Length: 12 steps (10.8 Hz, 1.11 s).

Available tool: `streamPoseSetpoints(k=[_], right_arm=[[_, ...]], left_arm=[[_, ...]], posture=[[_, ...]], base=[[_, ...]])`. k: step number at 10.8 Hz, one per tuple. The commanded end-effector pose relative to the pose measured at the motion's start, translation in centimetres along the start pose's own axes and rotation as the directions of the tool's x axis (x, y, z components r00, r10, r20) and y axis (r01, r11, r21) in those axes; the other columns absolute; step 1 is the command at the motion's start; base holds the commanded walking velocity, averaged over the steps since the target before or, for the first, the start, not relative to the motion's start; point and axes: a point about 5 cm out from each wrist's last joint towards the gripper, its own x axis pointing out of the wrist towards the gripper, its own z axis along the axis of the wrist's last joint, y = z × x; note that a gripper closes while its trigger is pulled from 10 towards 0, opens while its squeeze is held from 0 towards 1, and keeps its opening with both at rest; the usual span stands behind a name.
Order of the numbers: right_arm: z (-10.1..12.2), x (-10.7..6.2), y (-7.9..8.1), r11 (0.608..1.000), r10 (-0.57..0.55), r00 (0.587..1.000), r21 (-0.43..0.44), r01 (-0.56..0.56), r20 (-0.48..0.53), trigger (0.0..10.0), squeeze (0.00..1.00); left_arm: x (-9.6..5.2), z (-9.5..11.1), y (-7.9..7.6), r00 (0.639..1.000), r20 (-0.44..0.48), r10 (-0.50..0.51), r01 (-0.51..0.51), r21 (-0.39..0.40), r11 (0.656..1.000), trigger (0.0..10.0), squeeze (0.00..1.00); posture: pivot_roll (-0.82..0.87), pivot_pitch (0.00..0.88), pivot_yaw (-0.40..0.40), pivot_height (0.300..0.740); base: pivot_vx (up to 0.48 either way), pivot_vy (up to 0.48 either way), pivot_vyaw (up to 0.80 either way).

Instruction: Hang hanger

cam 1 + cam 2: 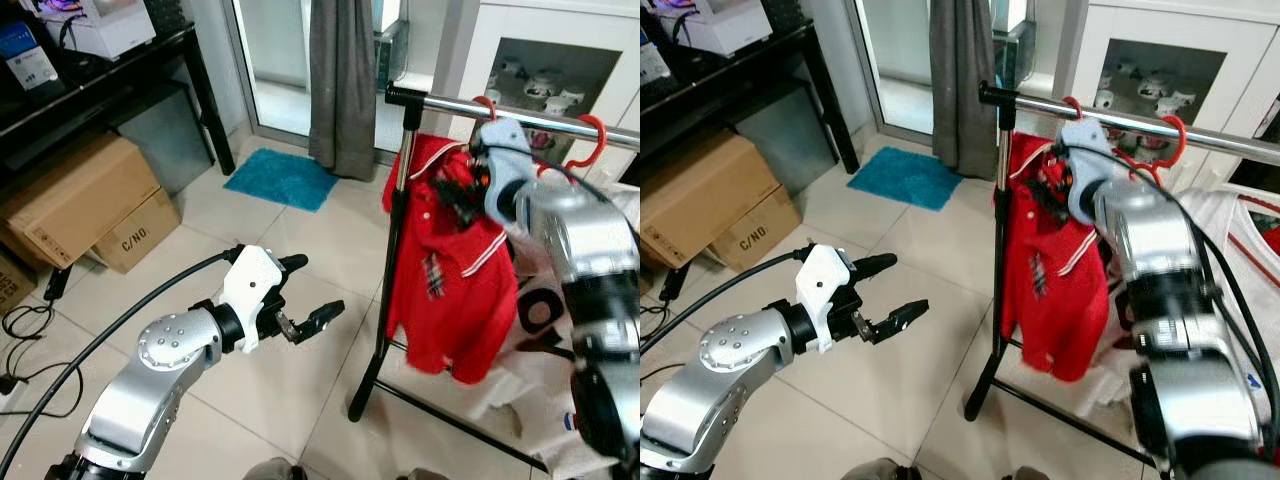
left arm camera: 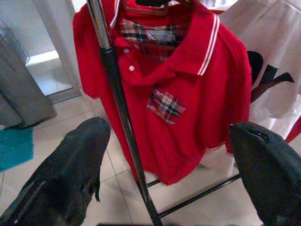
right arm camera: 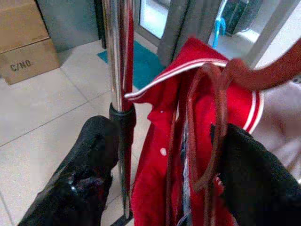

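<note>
The left claw (image 1: 300, 295) idles with fingers apart over the floor, while at the rail (image 1: 520, 113) the right claw (image 3: 164, 165) (fingers spread, not clamped) straddles the red hanger (image 3: 211, 141) carrying a red polo (image 1: 450, 290), which could likely unhook if snagged on withdrawal.

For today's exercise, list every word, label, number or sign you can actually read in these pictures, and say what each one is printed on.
"C/NO." stands on the side of the smaller cardboard box on the floor.
Large black print on the white shirt is partly hidden; not readable.
A printed label on the larger cardboard box is too small to read.
The blue package on the black table is blurred.
</note>
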Motion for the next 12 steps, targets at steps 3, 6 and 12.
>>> streamPoseSetpoints(k=[3, 6, 12], right_arm=[[-0.1, 0.4, -0.5, 1.000, 0.017, 1.000, -0.004, -0.017, -0.014, 0.0, 0.00], [-0.7, -0.4, -2.0, 1.000, 0.000, 1.000, 0.005, 0.000, -0.027, 0.0, 0.00], [-1.8, 0.3, -1.6, 1.000, 0.005, 0.998, 0.022, -0.004, -0.057, 0.0, 0.00]], left_arm=[[-0.2, -0.1, 0.1, 1.000, -0.008, 0.016, -0.016, 0.007, 1.000, 10.0, 0.00], [-0.2, -0.2, 0.1, 1.000, -0.012, 0.013, -0.013, 0.007, 1.000, 10.0, 0.00], [0.2, -0.3, 0.1, 1.000, -0.017, -0.010, 0.010, 0.015, 1.000, 10.0, 0.00]], posture=[[-0.07, 0.005, 0.078, 0.740], [-0.07, 0.004, 0.079, 0.740], [-0.08, 0.002, 0.093, 0.740]], base=[[0.000, 0.000, 0.00], [0.000, 0.000, 0.00], [0.000, 0.000, 0.00]])
